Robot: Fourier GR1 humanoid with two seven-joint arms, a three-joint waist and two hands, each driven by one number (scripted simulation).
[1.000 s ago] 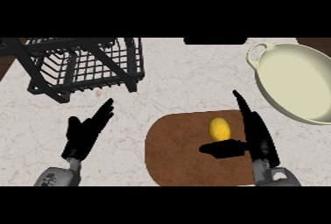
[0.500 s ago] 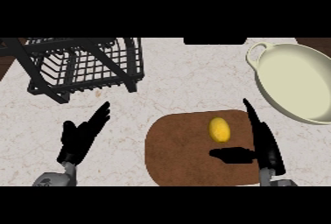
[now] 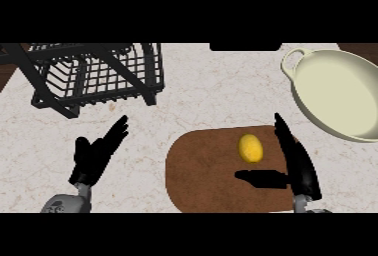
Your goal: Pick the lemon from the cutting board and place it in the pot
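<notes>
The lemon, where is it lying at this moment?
In the head view the lemon lies on the brown cutting board, toward its upper right, just left of the open right robot hand and below-left of the cream pot.

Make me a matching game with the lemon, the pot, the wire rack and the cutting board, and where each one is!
Things:
1. lemon
2. pot
3. wire rack
4. cutting board

Places:
A. far left of the counter
B. far right of the counter
C. near edge, right of middle
D. lying on the brown board

Pairs: 1-D, 2-B, 3-A, 4-C
</notes>
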